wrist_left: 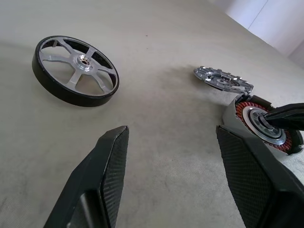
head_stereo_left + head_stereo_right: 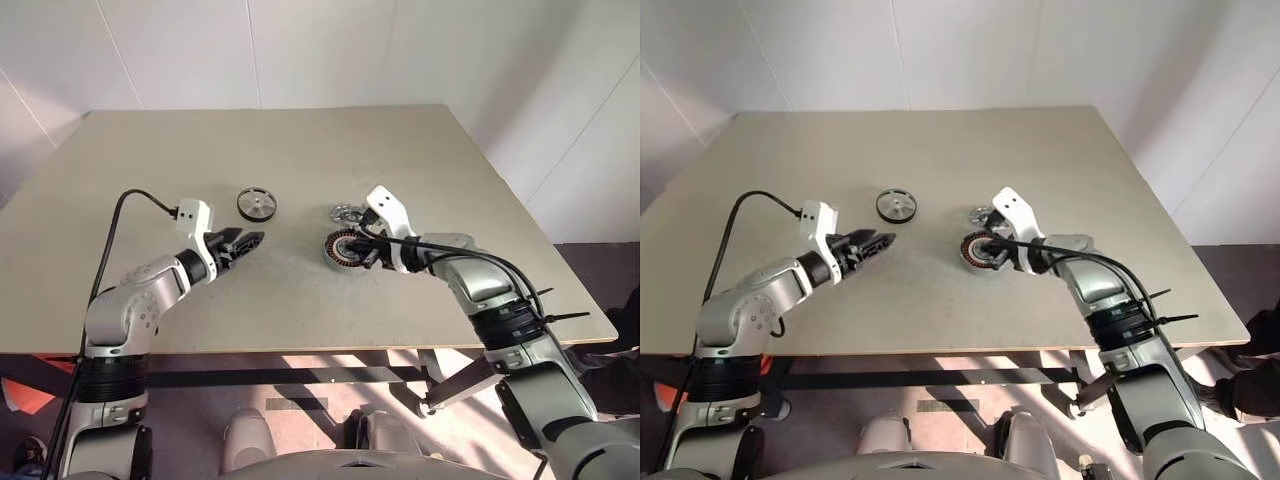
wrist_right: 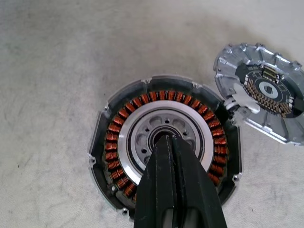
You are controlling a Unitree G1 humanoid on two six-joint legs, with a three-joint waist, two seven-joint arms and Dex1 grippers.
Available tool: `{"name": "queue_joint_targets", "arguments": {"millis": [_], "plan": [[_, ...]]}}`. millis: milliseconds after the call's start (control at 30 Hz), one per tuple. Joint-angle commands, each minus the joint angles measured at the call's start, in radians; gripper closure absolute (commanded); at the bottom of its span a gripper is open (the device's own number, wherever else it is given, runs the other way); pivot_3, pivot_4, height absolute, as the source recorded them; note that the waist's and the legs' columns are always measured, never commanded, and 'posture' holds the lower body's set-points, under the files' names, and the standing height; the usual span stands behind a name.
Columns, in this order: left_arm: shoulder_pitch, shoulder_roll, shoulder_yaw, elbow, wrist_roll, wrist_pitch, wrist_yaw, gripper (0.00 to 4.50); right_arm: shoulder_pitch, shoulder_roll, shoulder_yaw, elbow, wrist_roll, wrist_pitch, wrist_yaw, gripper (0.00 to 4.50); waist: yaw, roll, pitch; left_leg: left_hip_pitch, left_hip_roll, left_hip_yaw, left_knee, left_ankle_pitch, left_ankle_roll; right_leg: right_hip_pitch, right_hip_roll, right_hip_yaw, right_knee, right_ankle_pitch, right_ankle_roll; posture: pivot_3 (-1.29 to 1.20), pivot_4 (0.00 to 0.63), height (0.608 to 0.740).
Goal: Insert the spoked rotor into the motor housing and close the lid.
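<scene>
The spoked rotor (image 2: pixel 257 203), a shiny wheel with a dark outer band, lies flat on the table ahead of my left gripper (image 2: pixel 255 240). That gripper is open and empty, a short way from the rotor (image 1: pixel 76 71). The motor housing (image 2: pixel 335 247) shows its ring of copper windings (image 3: pixel 114 142) and seems tipped up on one edge. My right gripper (image 3: pixel 168 142) is shut, its tips poked into the housing's dark centre hole. The lid (image 2: pixel 347 213), a notched grey disc, lies just beyond the housing, inner side up (image 3: pixel 261 90).
The beige table (image 2: pixel 300 140) is bare behind and between the parts. Its front edge runs close under both arms. A black cable (image 2: pixel 120 215) loops from the left wrist.
</scene>
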Motion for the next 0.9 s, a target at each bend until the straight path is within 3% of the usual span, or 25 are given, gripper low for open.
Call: {"name": "queue_joint_targets", "arguments": {"millis": [33, 500, 900], "plan": [[-0.025, 0.016, 0.002, -0.014, -0.006, -0.016, -0.011, 1.41, -0.007, -0.005, -0.014, -0.034, 0.0, -0.005, -0.002, 4.46, 0.0, 0.0, 0.0, 0.0, 0.0, 0.0, 0.0, 0.0, 0.0, 0.0, 0.0, 0.0, 0.0, 0.0, 0.0, 0.0, 0.0, 0.74], [-0.021, 0.027, 0.034, -0.008, -0.021, -0.03, -0.016, 1.41, -0.123, 0.107, -0.116, -0.061, 0.091, -0.018, -0.033, 4.46, -0.002, 0.0, 0.0, 0.001, 0.0, 0.0, 0.001, 0.0, 0.0, -0.001, 0.0, 0.0, 0.003, 0.0, 0.0, 0.0, 0.0, 0.74], [-0.253, -0.123, 0.112, 0.464, 0.114, -0.208, 0.274, 1.41, -0.169, 0.137, -0.098, 0.03, 0.062, -0.066, -0.047, 4.46, 0.002, -0.001, -0.001, 0.0, 0.0, -0.001, 0.003, 0.001, -0.002, 0.001, 0.0, 0.0, 0.004, 0.0, 0.0, 0.0, 0.0, 0.74]]}}
